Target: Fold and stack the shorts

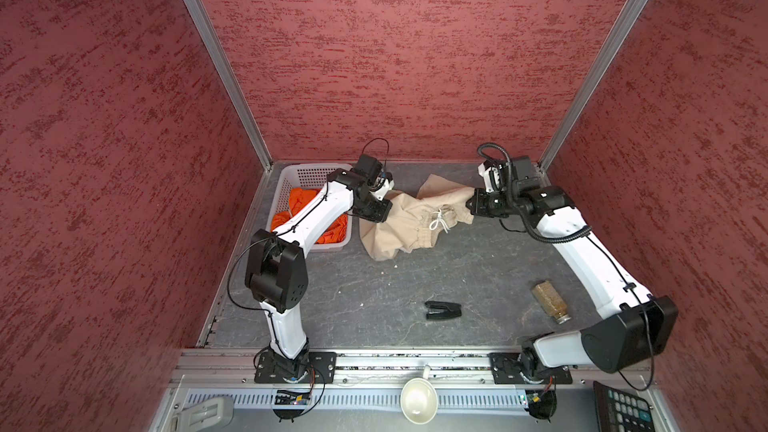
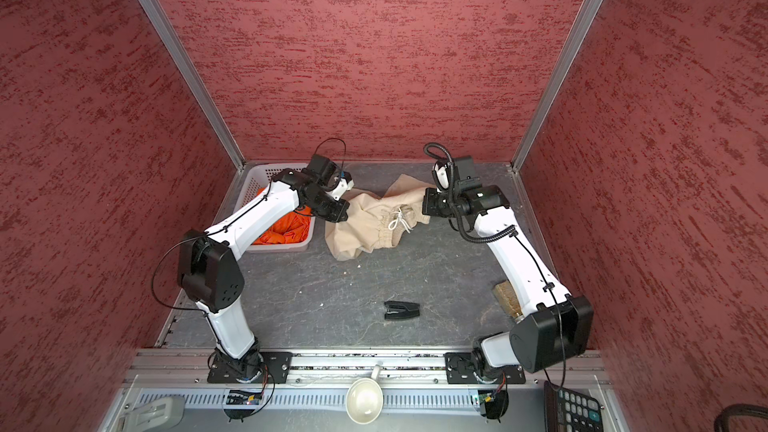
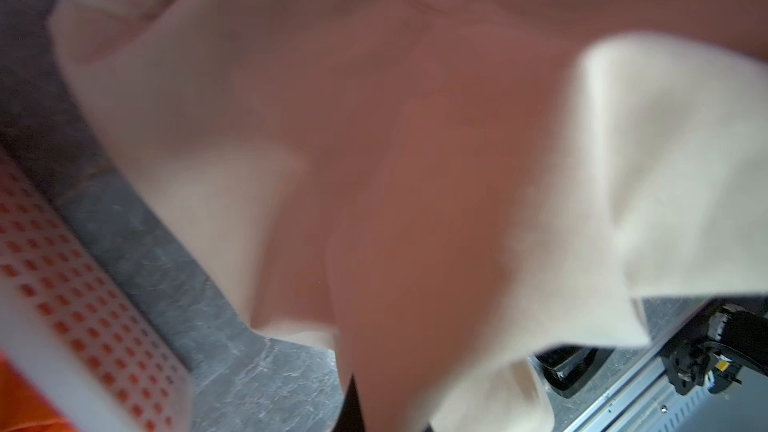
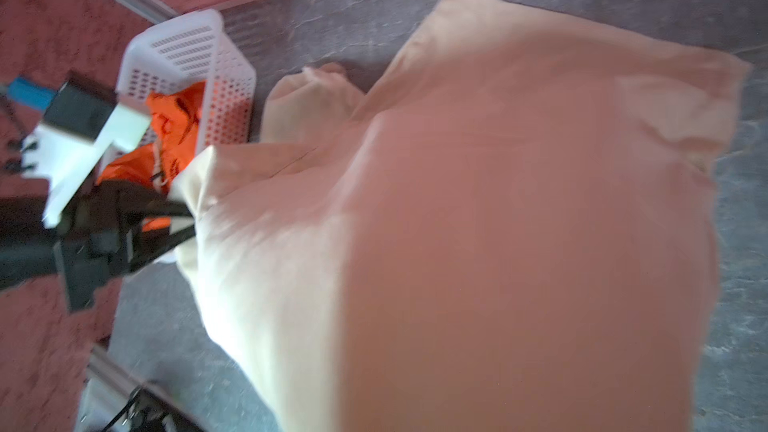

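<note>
**A:** Where were the beige shorts [image 1: 409,222]?

**B:** At the far side of the table [image 1: 374,284], strung between the two arms. The gathered waistband and white drawstring [image 1: 439,220] faced up, and the lower folds sagged onto the tabletop.

**A:** And the end effectors?

**B:** The left end effector [image 1: 385,210] was pinched together on the cloth's left edge, just beside the basket [image 1: 291,174]. The right wrist view showed its dark fingers [image 4: 162,209] biting into that corner. The right end effector [image 1: 471,201] was clamped on the opposite edge.

**A:** The orange shorts [image 1: 299,201]?

**B:** Bunched inside the white perforated basket, partly under the left arm.

**A:** Anything else on the table?

**B:** A small black forked piece [image 1: 442,310] and a clear bottle [image 1: 549,301] lying on its side, both well apart from the cloth.
</note>
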Action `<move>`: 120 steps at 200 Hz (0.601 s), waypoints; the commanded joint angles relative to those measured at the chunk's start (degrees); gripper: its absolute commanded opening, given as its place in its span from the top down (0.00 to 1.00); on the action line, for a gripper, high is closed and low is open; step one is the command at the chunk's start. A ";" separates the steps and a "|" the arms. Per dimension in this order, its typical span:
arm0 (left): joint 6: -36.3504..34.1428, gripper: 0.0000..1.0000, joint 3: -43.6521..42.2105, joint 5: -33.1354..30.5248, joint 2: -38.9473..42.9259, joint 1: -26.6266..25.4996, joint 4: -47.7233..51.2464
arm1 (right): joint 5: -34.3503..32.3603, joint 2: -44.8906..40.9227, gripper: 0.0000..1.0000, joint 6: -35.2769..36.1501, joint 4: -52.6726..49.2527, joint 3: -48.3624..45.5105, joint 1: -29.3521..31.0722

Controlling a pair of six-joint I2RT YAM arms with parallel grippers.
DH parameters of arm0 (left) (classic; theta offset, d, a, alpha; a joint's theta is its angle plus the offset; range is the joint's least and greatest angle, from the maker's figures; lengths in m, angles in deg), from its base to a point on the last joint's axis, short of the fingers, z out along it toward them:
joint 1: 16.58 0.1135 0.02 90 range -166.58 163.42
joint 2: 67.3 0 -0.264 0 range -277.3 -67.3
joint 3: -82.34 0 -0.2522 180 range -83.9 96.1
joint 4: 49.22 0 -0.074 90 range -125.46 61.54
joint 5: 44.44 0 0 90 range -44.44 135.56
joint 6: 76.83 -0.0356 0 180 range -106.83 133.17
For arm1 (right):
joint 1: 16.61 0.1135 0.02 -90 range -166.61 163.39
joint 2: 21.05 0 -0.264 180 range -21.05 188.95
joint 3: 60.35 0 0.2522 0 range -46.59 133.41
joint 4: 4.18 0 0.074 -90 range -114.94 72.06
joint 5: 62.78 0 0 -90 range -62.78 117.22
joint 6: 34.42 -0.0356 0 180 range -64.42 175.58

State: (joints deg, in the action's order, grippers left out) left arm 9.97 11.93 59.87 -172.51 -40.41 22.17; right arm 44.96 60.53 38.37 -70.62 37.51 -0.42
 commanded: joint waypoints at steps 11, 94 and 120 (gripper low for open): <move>-5.66 1.00 5.85 -0.63 -5.92 1.20 1.07 | 13.54 4.42 1.00 0.38 -14.82 -0.80 -2.26; -2.48 0.51 9.92 0.18 -9.68 1.15 -2.86 | 5.67 13.87 0.48 -9.68 2.37 -9.47 -8.00; 1.05 0.46 5.74 0.70 -2.58 2.10 -3.00 | -1.07 11.31 0.36 -9.31 0.49 -9.23 -8.26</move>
State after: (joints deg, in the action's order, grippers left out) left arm 7.65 20.13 59.63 -183.44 -39.36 20.55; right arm 52.61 74.52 29.67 -70.93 26.67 -8.14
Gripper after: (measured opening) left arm 0.522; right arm 0.612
